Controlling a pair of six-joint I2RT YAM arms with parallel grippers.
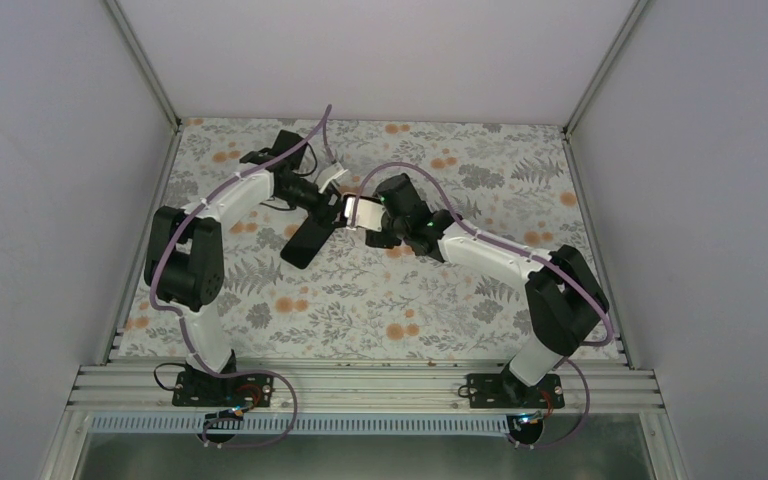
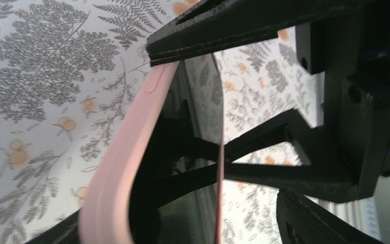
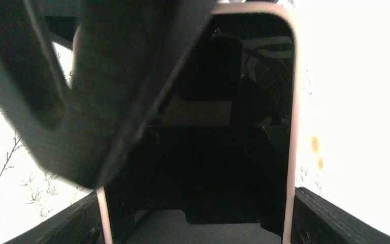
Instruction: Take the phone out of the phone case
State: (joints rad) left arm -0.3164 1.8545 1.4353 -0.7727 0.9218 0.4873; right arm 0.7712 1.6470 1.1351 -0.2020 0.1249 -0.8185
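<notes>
the floral table (image 1: 480, 300) has open room on every side, with the walls well away. the pink phone case (image 2: 114, 173) hangs over mid-table between my arms. the phone (image 3: 208, 168) looks seated in it, its glossy face framed by the rim. my right tool (image 1: 368, 215) is clamped across the case's long sides, i judge to anchor it. my left tool (image 1: 330, 204) stands apart around one edge, upper finger (image 2: 244, 25) touching the rim, the lower one clear. that edge is where i'd peel, and nothing crowds it.
</notes>
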